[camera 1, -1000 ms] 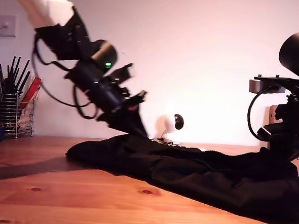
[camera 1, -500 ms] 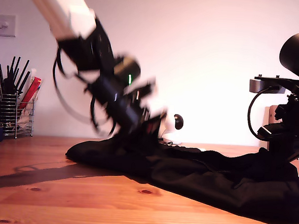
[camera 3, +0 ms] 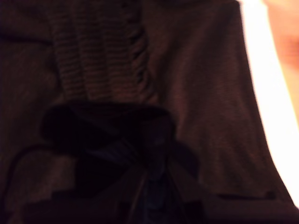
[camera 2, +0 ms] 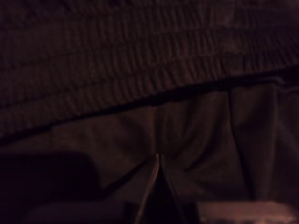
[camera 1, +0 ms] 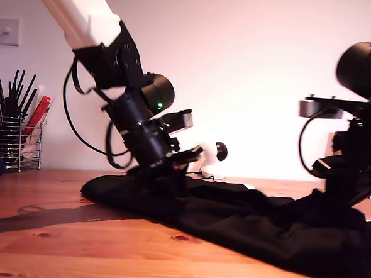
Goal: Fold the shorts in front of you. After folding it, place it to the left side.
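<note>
A wire holder (camera 1: 12, 142) of pens stands on the wooden table (camera 1: 72, 245), below a wall switch (camera 1: 4, 31).

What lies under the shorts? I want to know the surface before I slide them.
The shorts lie on a wooden table, bare wood showing in front of them. Whatever the fabric covers is hidden.

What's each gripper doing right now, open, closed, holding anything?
My first gripper: pressed into the shorts, looks closed on a pinch of the fabric.
My second gripper: down on the shorts by the ribbed waistband; too dark to tell open or closed.
</note>
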Tool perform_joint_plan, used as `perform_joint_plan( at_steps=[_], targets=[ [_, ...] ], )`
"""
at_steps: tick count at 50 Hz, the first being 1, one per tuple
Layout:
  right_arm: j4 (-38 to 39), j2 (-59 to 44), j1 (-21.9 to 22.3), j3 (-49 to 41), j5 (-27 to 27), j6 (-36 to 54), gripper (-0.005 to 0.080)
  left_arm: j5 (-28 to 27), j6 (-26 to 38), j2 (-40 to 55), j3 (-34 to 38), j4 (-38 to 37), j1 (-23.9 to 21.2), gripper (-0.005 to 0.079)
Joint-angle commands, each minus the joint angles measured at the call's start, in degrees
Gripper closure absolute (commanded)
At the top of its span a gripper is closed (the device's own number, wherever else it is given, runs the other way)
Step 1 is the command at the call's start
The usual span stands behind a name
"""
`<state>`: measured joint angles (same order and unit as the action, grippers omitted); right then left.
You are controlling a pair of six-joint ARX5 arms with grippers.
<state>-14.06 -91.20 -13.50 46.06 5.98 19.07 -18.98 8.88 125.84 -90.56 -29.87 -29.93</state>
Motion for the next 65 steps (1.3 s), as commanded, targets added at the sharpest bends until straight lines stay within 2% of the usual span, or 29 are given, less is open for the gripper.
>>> perform_joint_plan(
  at_steps=[1, 13, 28, 36, 43, 50, 65],
  targets=[
    [-1.1, 0.5, -1.2, -0.2, 0.1, -1.0, 0.0765, 1.9, 1.8, 2.1, 2.3, -4.7, 0.5, 0.0762],
    [-4.3, 1.3, -4.8, -0.2, 0.1, -2.9, 0.0765, 7.7, 4.1, 2.1, 2.3, -16.0, 2.6, 0.0762],
    [-10.0, 3.0, -10.9, -0.2, 0.1, -4.9, 0.0765, 11.4, 4.3, 2.1, 2.3, -29.8, 3.4, 0.0762],
    [-10.0, 4.8, -13.3, -0.2, 2.6, -7.4, 0.0765, 12.7, 4.5, 2.0, 2.3, -31.2, 2.9, 0.0762],
    [-9.7, 5.2, -13.8, -0.2, 3.1, -11.8, 0.0765, 13.6, 4.5, 2.0, 2.3, -32.2, 2.6, 0.0762],
    [-9.2, 5.2, -12.6, -0.2, 3.0, -20.6, 0.0765, 13.6, 4.5, 2.0, 2.3, -32.1, 2.5, 0.0762],
    [-9.5, 5.2, -9.0, -0.2, 2.9, -30.7, 0.0765, 14.2, 4.5, 2.0, 2.3, -31.6, 2.5, 0.0762]
  ],
)
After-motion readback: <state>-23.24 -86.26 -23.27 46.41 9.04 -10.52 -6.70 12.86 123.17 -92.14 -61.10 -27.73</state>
